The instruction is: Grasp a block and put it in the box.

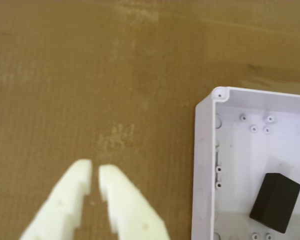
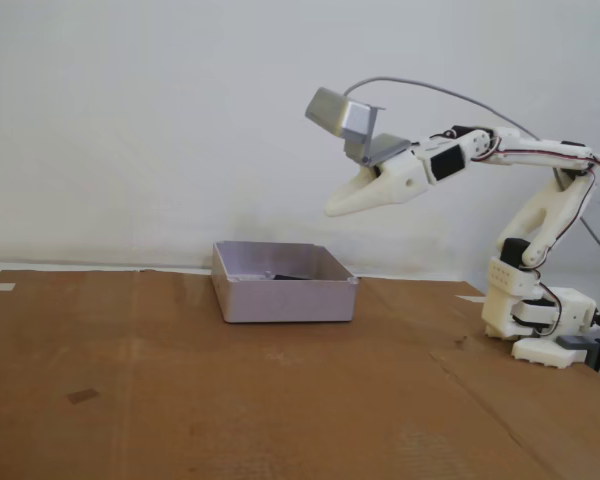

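Note:
The black block (image 1: pixel 275 202) lies tilted on the floor of the pale box (image 1: pixel 205 150), at the lower right of the wrist view. In the fixed view the box (image 2: pixel 285 297) stands on the cardboard at centre, with a dark sliver of the block (image 2: pixel 285 276) showing over its wall. My white gripper (image 1: pixel 95 172) hangs high above the cardboard, left of the box in the wrist view, its fingers nearly touching with nothing between them. In the fixed view the gripper (image 2: pixel 336 208) is raised above and to the right of the box.
Brown cardboard (image 2: pixel 230 400) covers the table. The arm's base (image 2: pixel 535 320) stands at the right edge with cables behind it. A grey metallic cuboid (image 2: pixel 342 120) with a cable rides on top of the wrist. A white wall closes the back.

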Available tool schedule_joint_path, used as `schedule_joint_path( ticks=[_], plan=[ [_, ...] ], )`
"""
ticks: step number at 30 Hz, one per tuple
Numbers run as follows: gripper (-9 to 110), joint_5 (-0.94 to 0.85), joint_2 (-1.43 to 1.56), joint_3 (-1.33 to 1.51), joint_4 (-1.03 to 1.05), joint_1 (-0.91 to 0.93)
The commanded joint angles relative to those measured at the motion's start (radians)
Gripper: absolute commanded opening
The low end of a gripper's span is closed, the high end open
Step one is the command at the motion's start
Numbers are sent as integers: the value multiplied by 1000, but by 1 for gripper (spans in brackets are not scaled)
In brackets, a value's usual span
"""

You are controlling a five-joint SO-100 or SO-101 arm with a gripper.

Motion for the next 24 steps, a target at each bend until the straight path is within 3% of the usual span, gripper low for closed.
schedule_joint_path(
  ticks=[1,24],
  plan=[
    [0,0,123,-15,-37,-2],
    [0,2,514,448,-49,-5]
  ],
)
